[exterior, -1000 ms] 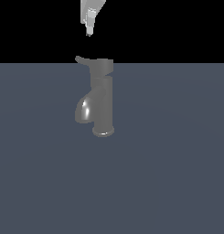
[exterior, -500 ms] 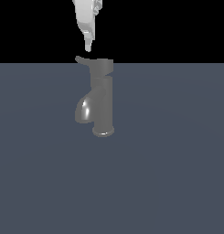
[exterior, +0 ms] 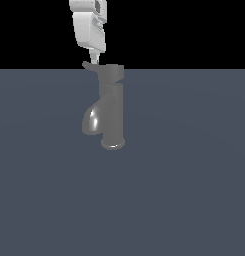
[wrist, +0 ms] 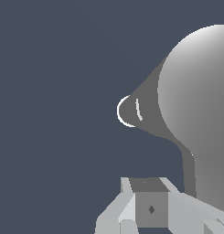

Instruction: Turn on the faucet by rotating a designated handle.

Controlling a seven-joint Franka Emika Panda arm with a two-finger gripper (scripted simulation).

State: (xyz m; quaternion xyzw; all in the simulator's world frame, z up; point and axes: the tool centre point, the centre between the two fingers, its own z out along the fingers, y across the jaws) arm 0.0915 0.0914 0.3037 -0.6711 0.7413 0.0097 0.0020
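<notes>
The dull grey faucet [exterior: 111, 107] stands upright on the dark floor, its glossy curved spout [exterior: 93, 121] bulging toward the exterior view's left. The thin flat handle [exterior: 89, 65] sticks out from the wide top cap toward the same side. My white gripper [exterior: 95, 59] hangs straight down from above, fingertips together and shut on nothing, beside the handle, on its far side in the exterior view. In the wrist view the cap [wrist: 200, 87] looms large, the handle [wrist: 189, 171] runs toward my fingers [wrist: 151, 209], and the base rim [wrist: 127, 111] shows far below.
A flat dark grey-blue floor [exterior: 184, 190] stretches all around the faucet. The background behind it is black. No other objects show.
My gripper has come down from the top edge of the exterior view until its tips sit just behind the handle. The faucet and handle have not moved.
</notes>
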